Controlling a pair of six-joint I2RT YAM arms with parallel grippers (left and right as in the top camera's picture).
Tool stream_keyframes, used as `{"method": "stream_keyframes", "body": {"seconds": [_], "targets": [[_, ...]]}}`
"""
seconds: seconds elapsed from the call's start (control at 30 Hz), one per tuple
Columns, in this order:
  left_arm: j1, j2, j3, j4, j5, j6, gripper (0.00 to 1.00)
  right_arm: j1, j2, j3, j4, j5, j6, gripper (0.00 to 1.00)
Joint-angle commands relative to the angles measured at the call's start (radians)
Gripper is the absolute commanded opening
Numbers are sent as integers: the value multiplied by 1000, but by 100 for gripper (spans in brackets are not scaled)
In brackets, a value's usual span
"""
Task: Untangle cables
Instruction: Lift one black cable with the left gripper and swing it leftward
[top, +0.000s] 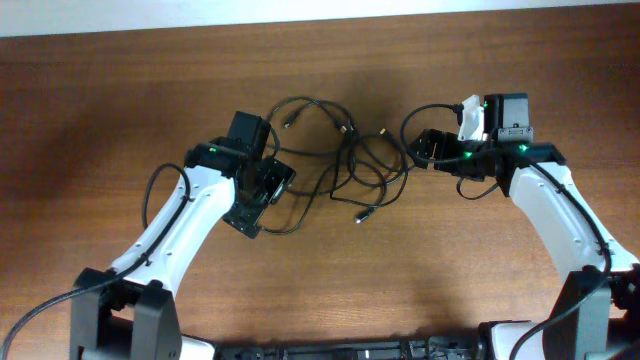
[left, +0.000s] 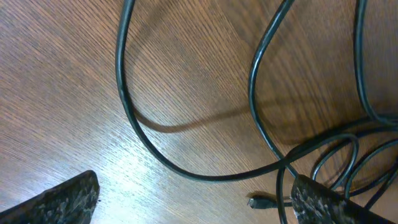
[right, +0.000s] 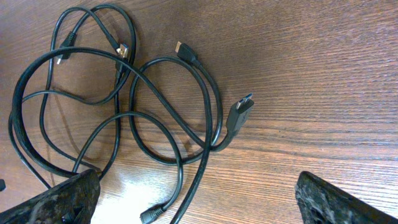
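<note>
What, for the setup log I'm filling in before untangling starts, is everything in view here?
cables: several, exact count unclear; black; one tangled pile mid-table between the arms
plug ends: at least five visible; black, some with metal tips; around the pile
table: one; brown wood; under everything
left arm: one; white and black; reaching in from the lower left of the overhead view
right arm: one; white and black; reaching in from the lower right
left tool: one; black; open, empty, over the pile's left side
right tool: one; black; open, empty, at the pile's right side
</note>
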Motion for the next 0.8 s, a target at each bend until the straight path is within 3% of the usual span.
{"method": "stream_keyframes", "body": {"seconds": [0.0,0.07,0.1,0.23,0.4,0.43,0.5,0.57,0.67,0.77], "targets": [[-24,-19,-27,-13,21,-239,99,2,-13,2,3,-9,-11,98],[-89,-19,-65,-11,8,-535,99,2,-13,2,3,-9,-11,98],[-122,-19,-89,1,-33,-593,99,2,-13,2,3,-9,-11,98],[-140,-18,-169,85,-57,-655,100,2,-13,2,3,-9,-11,98],[-140,54,-245,224,-82,-686,86,2,-13,2,3,-9,-11,98],[-140,86,-245,224,-82,-686,78,2,-13,2,3,-9,-11,98],[-140,159,-245,234,-82,-681,40,2,-13,2,3,-9,-11,98],[-129,151,-243,234,-82,-605,0,2,-13,2,3,-9,-11,98],[-33,83,-222,233,-82,-340,0,2,-13,2,3,-9,-11,98],[29,-135,-119,234,-175,108,0,2,-13,2,3,-10,-10,98]]}}
